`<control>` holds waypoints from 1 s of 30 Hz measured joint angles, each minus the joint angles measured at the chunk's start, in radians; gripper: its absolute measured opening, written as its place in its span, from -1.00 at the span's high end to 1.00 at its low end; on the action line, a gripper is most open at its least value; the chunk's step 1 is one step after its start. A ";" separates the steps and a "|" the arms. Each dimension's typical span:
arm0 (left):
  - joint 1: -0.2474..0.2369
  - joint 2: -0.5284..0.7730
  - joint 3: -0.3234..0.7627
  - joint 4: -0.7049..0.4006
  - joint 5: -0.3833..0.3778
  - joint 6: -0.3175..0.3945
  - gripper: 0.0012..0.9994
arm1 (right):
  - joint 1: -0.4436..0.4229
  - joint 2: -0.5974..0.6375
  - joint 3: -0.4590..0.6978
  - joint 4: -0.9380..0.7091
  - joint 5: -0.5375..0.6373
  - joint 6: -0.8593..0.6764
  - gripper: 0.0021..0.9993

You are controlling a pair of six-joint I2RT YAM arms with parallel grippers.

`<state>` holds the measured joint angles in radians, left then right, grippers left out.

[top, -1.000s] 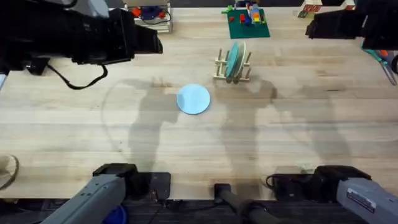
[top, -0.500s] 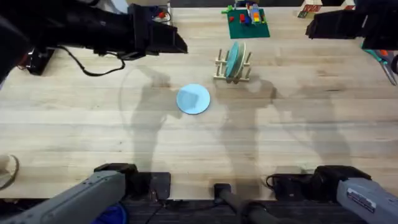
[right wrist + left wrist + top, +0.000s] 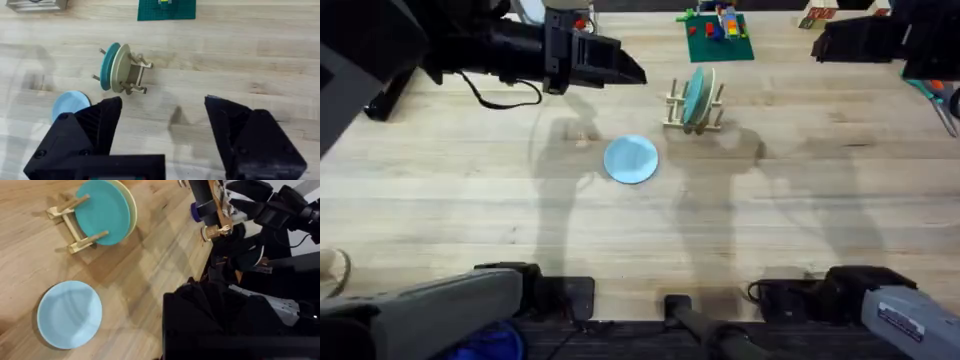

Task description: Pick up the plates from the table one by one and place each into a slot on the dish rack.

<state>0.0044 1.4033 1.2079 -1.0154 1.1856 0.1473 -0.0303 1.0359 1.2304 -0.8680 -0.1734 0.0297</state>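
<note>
A pale blue plate (image 3: 631, 159) lies flat on the table (image 3: 770, 210) near the middle, also visible in the left wrist view as the pale blue plate (image 3: 69, 314). Behind and to its right stands the dish rack (image 3: 695, 102), holding a teal plate (image 3: 102, 212) and a cream plate (image 3: 131, 202) upright. My left gripper (image 3: 625, 68) hangs high over the table's far side, left of the rack and above the blue plate. My right gripper (image 3: 165, 125) is open with nothing in it, held high at the far right (image 3: 830, 42); its view shows the dish rack (image 3: 131, 75) and the blue plate (image 3: 70, 104).
A green baseplate with bricks (image 3: 718, 35) lies at the far edge behind the rack. A wooden crate (image 3: 35, 4) sits left of the middle of that edge. A round wooden object (image 3: 330, 275) rests at the near left edge.
My left arm has swung to the right along the far side of the table, toward the rack. The right arm and the plates have not moved.
</note>
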 joint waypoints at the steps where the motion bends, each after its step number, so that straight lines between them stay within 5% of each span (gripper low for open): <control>1: 0.000 0.003 0.000 0.000 0.004 0.004 0.92 | 0.000 0.000 0.000 0.000 0.000 0.000 -0.99; 23: 0.000 0.007 0.000 -0.014 -0.008 0.029 0.92 | 0.000 0.000 0.000 0.000 0.000 0.000 -0.99; 30: 0.000 0.109 0.000 -0.014 -0.007 0.033 0.92 | 0.000 0.000 0.000 0.000 0.000 0.000 -0.99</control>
<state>0.0044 1.5123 1.2083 -1.0293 1.1782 0.1806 -0.0303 1.0359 1.2304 -0.8680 -0.1734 0.0296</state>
